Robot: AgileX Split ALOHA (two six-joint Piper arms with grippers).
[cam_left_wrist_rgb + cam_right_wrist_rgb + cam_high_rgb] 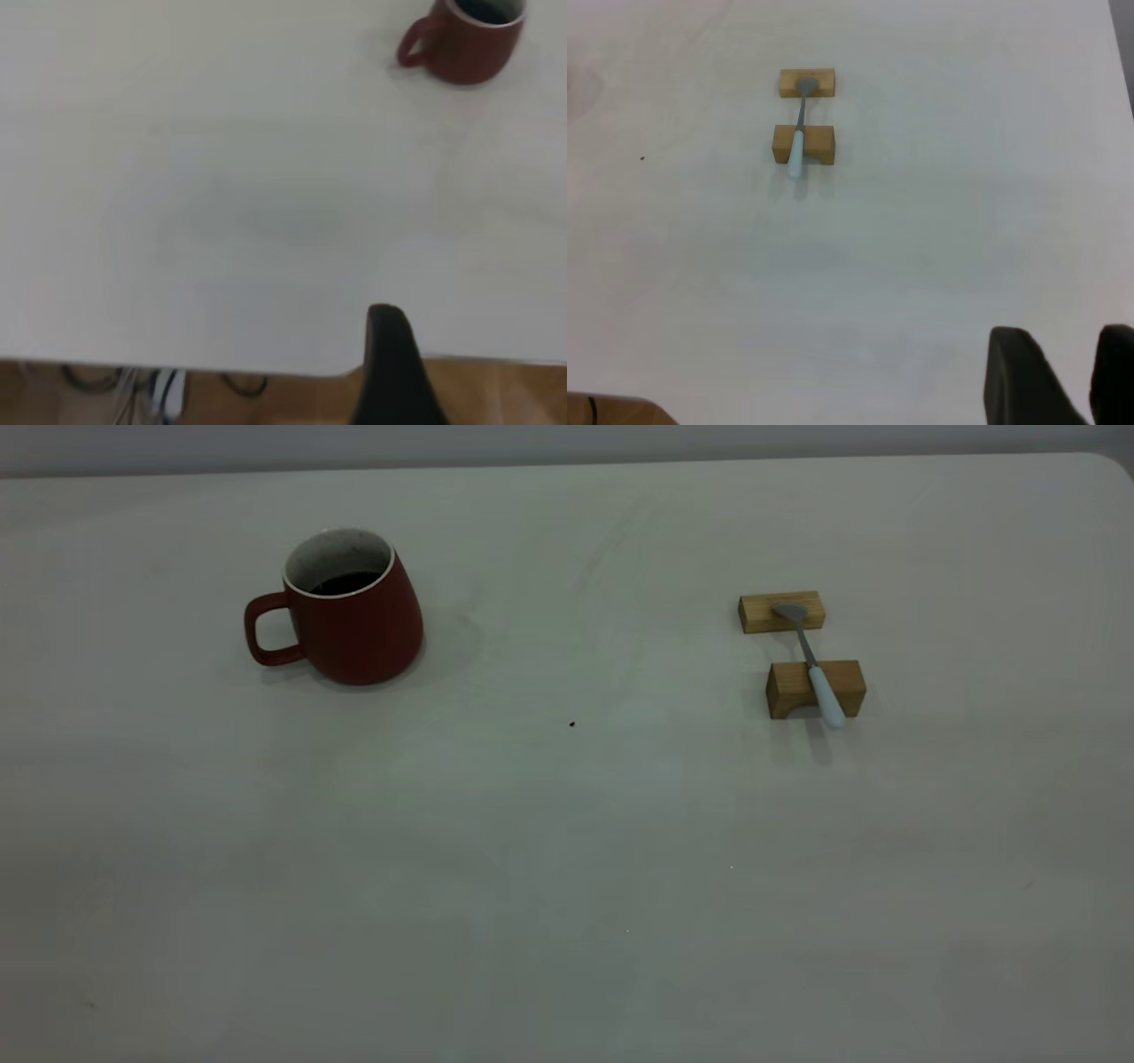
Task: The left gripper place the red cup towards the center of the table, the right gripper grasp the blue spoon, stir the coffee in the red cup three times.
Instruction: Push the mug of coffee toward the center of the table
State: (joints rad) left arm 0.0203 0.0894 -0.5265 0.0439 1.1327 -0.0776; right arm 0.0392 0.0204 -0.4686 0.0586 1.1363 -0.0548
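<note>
Exterior view: red cup (354,624) upright on left part of table (567,886), handle facing outward to left, coffee (347,583) inside. Blue spoon (811,662) bridges two wooden blocks (815,689) on right side, handle overhanging nearer block.

Left gripper (390,354) back at table edge, one finger visible; its jaws are open. Right gripper (1059,376) parked well short of spoon, fingers slightly apart.

My plan: approach cup level, grip body or handle, slide slowly so coffee stays in. No readable writing anywhere.
</note>
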